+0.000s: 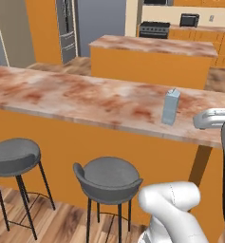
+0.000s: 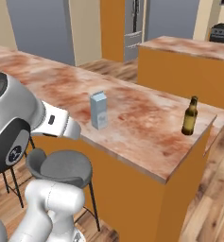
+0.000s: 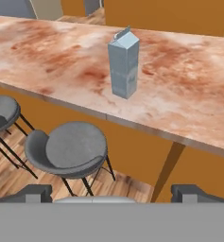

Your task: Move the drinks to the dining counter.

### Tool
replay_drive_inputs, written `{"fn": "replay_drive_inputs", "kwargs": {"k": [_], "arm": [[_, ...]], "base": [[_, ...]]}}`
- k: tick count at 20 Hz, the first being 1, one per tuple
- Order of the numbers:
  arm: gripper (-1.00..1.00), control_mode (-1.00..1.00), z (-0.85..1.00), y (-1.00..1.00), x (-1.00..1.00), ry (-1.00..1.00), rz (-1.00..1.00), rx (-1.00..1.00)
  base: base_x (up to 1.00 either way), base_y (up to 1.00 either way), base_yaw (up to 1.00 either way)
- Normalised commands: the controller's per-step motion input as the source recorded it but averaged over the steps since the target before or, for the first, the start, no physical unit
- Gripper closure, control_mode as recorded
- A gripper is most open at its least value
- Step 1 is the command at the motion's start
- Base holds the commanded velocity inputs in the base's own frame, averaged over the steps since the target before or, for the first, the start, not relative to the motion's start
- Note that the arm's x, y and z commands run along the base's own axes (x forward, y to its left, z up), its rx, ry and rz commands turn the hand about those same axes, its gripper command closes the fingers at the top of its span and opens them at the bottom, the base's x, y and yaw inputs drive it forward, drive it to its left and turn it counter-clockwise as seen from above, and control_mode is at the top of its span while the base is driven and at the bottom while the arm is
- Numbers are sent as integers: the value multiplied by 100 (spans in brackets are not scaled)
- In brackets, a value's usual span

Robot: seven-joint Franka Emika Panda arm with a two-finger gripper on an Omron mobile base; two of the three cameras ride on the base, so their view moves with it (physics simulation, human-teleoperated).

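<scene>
A long dining counter [image 1: 76,97] with a mottled reddish-brown marble top and plain orange sides crosses the kitchen. A pale blue-grey rectangular carton [image 3: 124,63] with a gabled top stands upright on it, near the front edge. A small brown beer bottle [image 2: 190,116] stands well apart, near the counter's end. Two round grey bar stools [image 1: 107,179] sit below. The gripper [image 3: 112,194] hangs back from the counter, fingers spread wide, holding nothing.

Grey bar stools [image 1: 108,178], wood floor [image 1: 57,223]
</scene>
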Motion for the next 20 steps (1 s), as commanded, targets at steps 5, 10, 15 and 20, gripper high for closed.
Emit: {"fn": "replay_drive_inputs", "kwargs": {"k": [5,10,15,20], "arm": [[-100,100,0,0,0,0,0,0],[-100,100,0,0,0,0,0,0],[-100,100,0,0,0,0,0,0],[-100,100,0,0,0,0,0,0]], "base": [[4,-100,-29],[-72,-64,-18],[-100,69,-9],[-100,95,0]]}}
